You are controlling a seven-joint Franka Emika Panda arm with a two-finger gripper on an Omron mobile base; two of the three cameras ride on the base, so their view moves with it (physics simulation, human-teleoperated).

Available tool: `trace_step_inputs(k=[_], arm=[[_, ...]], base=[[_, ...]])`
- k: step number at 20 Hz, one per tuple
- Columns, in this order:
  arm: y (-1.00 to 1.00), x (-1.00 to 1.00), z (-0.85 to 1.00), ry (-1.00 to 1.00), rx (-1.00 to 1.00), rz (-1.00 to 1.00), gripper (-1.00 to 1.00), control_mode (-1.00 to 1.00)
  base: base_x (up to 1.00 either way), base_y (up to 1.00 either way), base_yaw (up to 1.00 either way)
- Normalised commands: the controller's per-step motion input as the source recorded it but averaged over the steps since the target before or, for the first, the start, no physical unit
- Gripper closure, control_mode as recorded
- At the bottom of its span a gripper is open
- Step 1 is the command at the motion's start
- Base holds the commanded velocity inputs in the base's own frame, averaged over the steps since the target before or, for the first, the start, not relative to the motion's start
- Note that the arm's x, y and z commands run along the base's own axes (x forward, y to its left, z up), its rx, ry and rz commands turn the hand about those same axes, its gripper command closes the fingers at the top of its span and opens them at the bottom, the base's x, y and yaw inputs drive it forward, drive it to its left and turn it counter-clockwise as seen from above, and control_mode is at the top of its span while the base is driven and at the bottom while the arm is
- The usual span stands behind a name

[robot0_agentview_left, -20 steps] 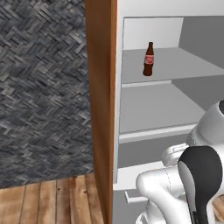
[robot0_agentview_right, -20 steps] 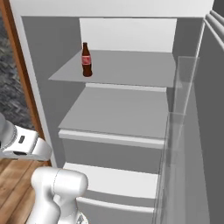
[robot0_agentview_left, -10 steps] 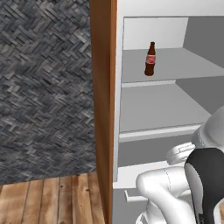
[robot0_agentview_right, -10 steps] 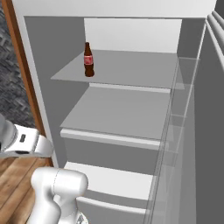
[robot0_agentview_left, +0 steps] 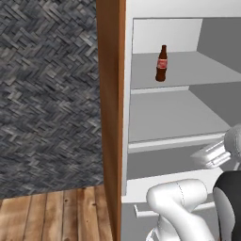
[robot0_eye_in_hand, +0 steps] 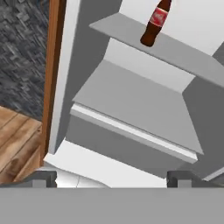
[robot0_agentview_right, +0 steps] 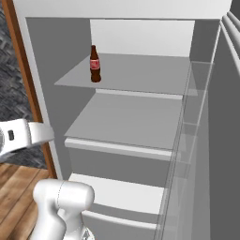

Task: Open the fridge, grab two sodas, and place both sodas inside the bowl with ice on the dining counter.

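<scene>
Pincer point(robot0_eye_in_hand: 111, 178) wide; brown red-labelled bottle point(robot0_eye_in_hand: 155, 22).

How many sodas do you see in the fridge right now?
1. A cola bottle stands upright near the left front of the upper shelf. No can shows on the visible shelves; the fridge bottom and door side are partly hidden, so one may be there.

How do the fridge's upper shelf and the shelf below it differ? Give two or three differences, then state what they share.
The upper shelf carries a cola bottle standing upright near its left front corner; the lower shelf has no bottle on it. The upper shelf is a thin flat plate, while the lower shelf ends in a thicker white front lip. The upper shelf sits higher up in the fridge than the lower shelf. Both are pale grey, level and inside the open fridge.
</scene>
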Motion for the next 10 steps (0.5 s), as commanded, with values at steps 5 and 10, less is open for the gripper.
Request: trace_step_inputs(k=[5, 10], arm=[[-0.01, 0.03, 0.37, -0.35, -0.09, 0.06, -1.0, -1.0], [-0.01, 0.15, 0.31, -0.18, 0.0, 0.0, -1.0, -1.0]], base=[[0.0, 0.0, 0.0], [0.0, 0.0, 0.0]])
